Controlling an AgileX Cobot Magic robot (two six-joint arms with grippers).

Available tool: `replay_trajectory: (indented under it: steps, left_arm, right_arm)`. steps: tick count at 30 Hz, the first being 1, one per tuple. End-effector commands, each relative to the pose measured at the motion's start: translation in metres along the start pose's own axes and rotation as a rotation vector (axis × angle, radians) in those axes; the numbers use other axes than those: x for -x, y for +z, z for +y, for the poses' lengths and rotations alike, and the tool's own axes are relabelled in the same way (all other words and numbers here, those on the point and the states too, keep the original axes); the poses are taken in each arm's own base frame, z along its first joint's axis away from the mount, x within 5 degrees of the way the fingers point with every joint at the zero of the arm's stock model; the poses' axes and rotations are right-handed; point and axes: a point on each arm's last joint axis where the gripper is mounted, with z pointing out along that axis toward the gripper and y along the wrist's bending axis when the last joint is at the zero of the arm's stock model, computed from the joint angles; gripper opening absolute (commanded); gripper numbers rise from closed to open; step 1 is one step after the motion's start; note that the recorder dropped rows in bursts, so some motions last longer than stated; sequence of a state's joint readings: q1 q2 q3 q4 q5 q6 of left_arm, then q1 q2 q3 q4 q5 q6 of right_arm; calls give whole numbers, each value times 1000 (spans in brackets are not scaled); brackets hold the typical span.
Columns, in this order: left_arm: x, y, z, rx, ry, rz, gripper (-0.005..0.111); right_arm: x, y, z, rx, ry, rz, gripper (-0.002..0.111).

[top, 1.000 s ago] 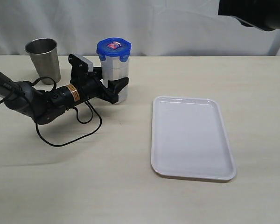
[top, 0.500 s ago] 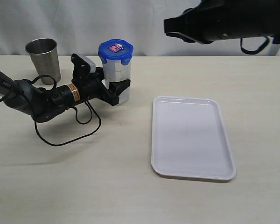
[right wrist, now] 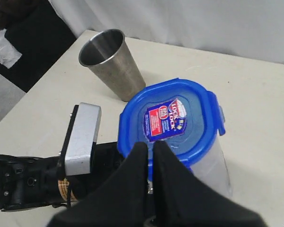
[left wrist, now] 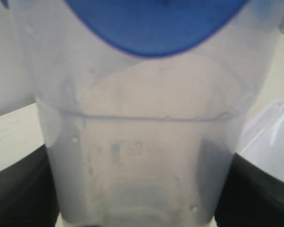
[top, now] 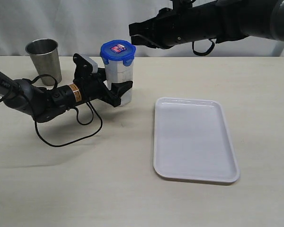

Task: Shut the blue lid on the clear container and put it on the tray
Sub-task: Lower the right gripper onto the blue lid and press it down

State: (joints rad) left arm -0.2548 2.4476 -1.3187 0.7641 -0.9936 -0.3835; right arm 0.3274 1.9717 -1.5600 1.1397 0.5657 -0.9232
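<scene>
Left jaws clamped on half-hidden clear container (top: 119, 72); right jaws clenched near blue lid (top: 117, 50)

place: robot lab bench | evidence: bare table (top: 85, 189), white curtain backdrop (top: 61, 23), cabled robot arm (top: 38, 100)

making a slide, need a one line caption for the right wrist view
Shut right claw poised over the translucent blue snap-lock lid on the clear plastic container, grey steel cup nearby.

Left arm (top: 38, 101): black rounded segments, gold band (top: 73, 92) with dark markings, silver-grey camera box (top: 86, 64), thin black cable (top: 55, 146). Right arm (top: 213, 21): black, bulky, short cable loop (top: 202, 54). Right gripper (right wrist: 150, 147): matte black fingers.
</scene>
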Motion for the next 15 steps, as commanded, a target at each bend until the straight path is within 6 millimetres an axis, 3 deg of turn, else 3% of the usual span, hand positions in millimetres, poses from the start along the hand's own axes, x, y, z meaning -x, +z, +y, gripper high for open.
replay_trajectory:
  steps: [1,4,15]
  left_arm:
    - [-20,-2,-1,-3,6,136,21]
    - [-21,-2,-3,-25,23,145,26]
    - [-21,-2,-4,-30,27,147,26]
  right_arm:
    - [-2,16,-8,14,18,12,4]
    - [-2,24,-11,31,31,-6,4]
    - [-13,38,-19,44,42,-4,4]
